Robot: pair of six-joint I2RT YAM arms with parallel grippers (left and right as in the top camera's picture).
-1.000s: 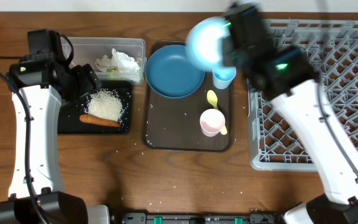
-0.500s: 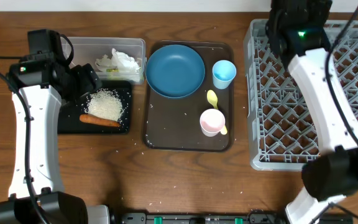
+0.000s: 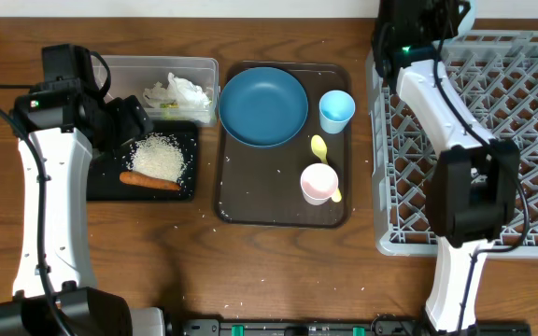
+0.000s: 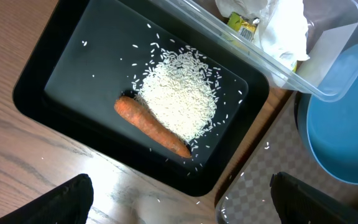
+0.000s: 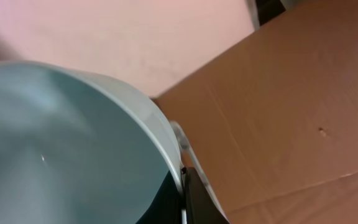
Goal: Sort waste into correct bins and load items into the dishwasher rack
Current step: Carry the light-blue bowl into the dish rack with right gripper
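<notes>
Right wrist view: the white bowl (image 5: pixel 61 143) is pinched by its rim in the right gripper (image 5: pixel 183 186). Within 1 s it has been carried from above the brown serving tray (image 3: pixel 250 201) to the far edge of the dishwasher rack (image 3: pixel 530 140), at the top limit of the overhead view. It is not yet seated among the pegs, so 1 of 5 items is judged in transit.

Well to the left of that gripper, 4 items remain on the serving tray: dark blue plate (image 3: pixel 262 105), light blue cup (image 3: pixel 336 110), yellow spoon (image 3: pixel 318 147) and pink cup (image 3: pixel 318 182).

The left gripper (image 4: pixel 185 205) has not moved. It is spread wide and empty. Just beyond it lies the black tray (image 4: pixel 48 81) with rice (image 4: pixel 182 93) and carrot (image 4: pixel 151 127).
</notes>
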